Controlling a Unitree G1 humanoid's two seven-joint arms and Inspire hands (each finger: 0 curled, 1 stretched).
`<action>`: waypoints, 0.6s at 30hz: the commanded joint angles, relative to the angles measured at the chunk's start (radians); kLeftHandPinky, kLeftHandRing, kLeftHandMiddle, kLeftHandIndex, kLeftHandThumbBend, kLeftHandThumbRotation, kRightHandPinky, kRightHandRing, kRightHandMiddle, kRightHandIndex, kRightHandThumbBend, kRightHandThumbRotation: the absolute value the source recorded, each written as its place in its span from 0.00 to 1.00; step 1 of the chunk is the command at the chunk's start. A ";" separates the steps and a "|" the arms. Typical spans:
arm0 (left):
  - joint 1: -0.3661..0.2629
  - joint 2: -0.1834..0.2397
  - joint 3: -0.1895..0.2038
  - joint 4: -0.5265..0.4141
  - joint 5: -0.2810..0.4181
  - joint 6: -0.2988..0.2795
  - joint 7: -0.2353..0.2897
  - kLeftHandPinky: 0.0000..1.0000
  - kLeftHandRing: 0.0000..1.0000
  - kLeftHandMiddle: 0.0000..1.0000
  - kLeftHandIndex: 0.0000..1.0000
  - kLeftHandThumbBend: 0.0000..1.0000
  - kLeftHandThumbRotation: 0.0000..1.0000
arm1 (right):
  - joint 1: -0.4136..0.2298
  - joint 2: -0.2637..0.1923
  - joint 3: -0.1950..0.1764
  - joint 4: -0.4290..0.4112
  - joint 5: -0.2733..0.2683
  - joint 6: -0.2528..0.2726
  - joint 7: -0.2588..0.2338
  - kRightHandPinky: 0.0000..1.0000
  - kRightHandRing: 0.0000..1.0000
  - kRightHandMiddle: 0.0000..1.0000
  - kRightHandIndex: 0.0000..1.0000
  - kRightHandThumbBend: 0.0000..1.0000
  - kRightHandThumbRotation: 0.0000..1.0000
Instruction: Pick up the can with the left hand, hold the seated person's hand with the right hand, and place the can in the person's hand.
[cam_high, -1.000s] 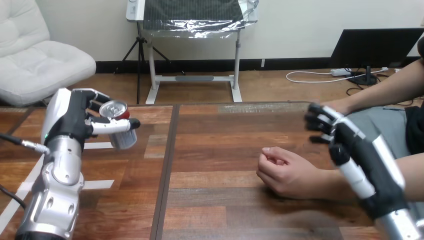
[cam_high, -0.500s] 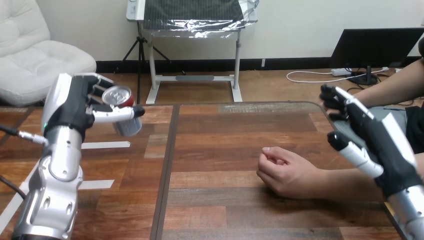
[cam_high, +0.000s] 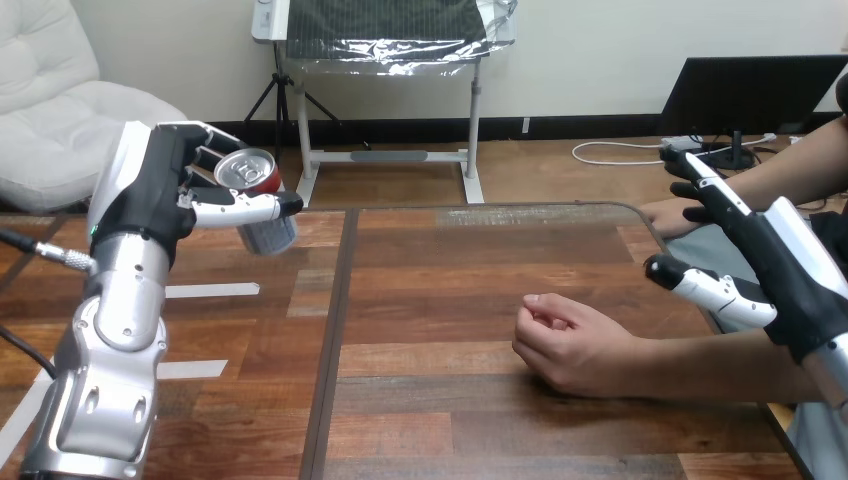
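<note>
On my feed the left arm (cam_high: 110, 340) rises from the bottom-left corner over the worktop (cam_high: 450, 400), a dark wooden one with a seam running front to back. Nearest to me on the right half lies the person's near hand (cam_high: 565, 345), curled into a loose fist and resting on the wood, its forearm reaching in from the right edge. Just beyond and to the right of it hangs the right robot hand (cam_high: 775, 270), wide open and holding nothing: fingers (cam_high: 705, 185) straight and pointing away from me, thumb (cam_high: 700, 285) stuck out to the left. It is clear of the fist, with bare worktop showing between thumb tip and knuckles; lower down its wrist crosses the person's forearm, and I cannot tell whether they touch. Farther back on the left side, the left robot hand (cam_high: 160, 200) is raised well above the worktop and wrapped round the can (cam_high: 268, 237), thumb across its front and fingers behind it. The can is tilted, its silver top turned up toward me and its base angled down to the right. Farthest off, the person's far hand (cam_high: 668, 215) lies at the worktop's far right edge, beside the right robot hand's fingertips.
</note>
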 joint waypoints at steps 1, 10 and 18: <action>-0.033 -0.005 0.024 -0.084 -0.001 0.006 -0.003 0.32 0.40 0.46 0.50 0.64 0.00 | -0.095 -0.060 0.042 0.031 -0.047 0.022 -0.003 0.86 0.94 0.98 0.98 0.99 0.86; -0.026 -0.007 0.030 -0.125 -0.005 0.012 -0.021 0.32 0.40 0.47 0.50 0.64 0.00 | -0.186 -0.143 0.126 0.153 -0.150 0.016 0.002 0.97 0.98 1.00 1.00 1.00 0.78; -0.028 -0.013 0.035 -0.156 -0.007 0.044 -0.043 0.32 0.40 0.47 0.50 0.63 0.00 | -0.245 -0.177 0.179 0.256 -0.194 -0.010 -0.005 0.98 0.97 0.98 0.98 1.00 0.71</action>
